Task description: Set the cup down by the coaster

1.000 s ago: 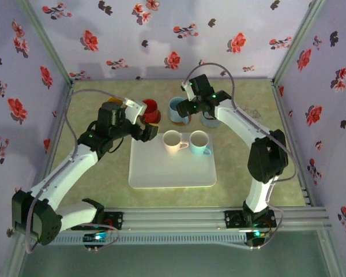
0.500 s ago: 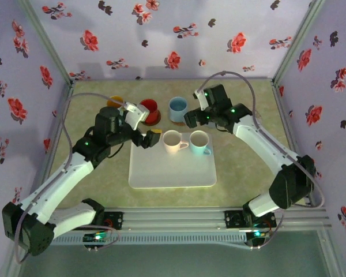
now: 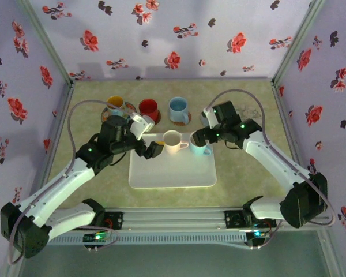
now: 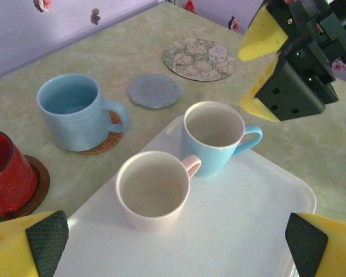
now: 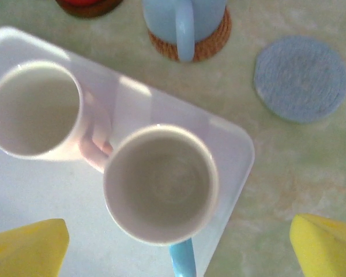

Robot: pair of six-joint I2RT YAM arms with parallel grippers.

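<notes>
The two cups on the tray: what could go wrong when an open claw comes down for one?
1. The pink cup has its handle almost against the blue-handled cup, so a finger closing on one may knock the other.
2. The left claw and the right claw hover close together at the far edge of the tray; they may collide.

Tray [image 3: 173, 173]: mid-table [image 3: 259, 104], near side.
On its far edge, side by side: left cup [image 3: 172, 141], right cup [image 3: 199, 143].
Behind the tray: row of three cups [image 3: 148, 108], each apparently on its own coaster.
Right of the row: inner coaster [image 4: 154, 90], then outer coaster [image 4: 199, 58], both bare.
</notes>
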